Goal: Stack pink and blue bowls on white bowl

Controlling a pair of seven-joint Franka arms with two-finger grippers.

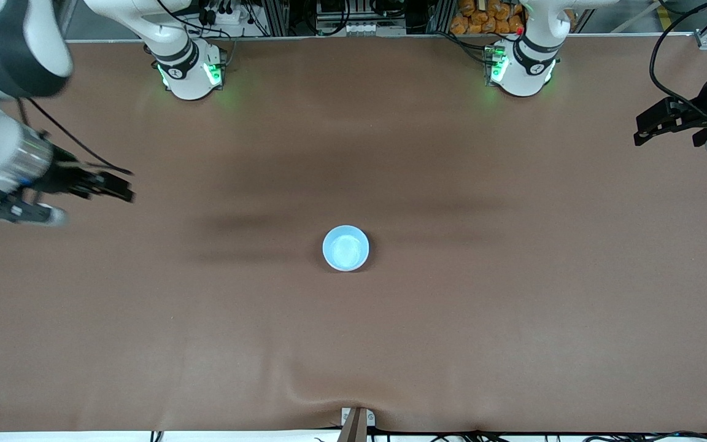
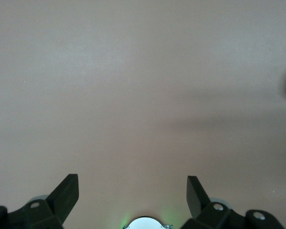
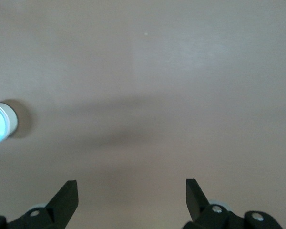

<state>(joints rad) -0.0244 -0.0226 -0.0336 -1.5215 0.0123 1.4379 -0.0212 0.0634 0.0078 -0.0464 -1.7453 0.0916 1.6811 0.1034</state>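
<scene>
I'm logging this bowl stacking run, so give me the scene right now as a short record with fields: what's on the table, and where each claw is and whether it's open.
table: brown table
bowls in view: one stack near the table's middle, blue bowl on top
under the blue bowl: a white wall shows in the right wrist view; pink bowl not visible
left claw: open, empty, over the left arm's end of the table, apart from the stack
right claw: open, empty, over the right arm's end of the table, apart from the stack
</scene>
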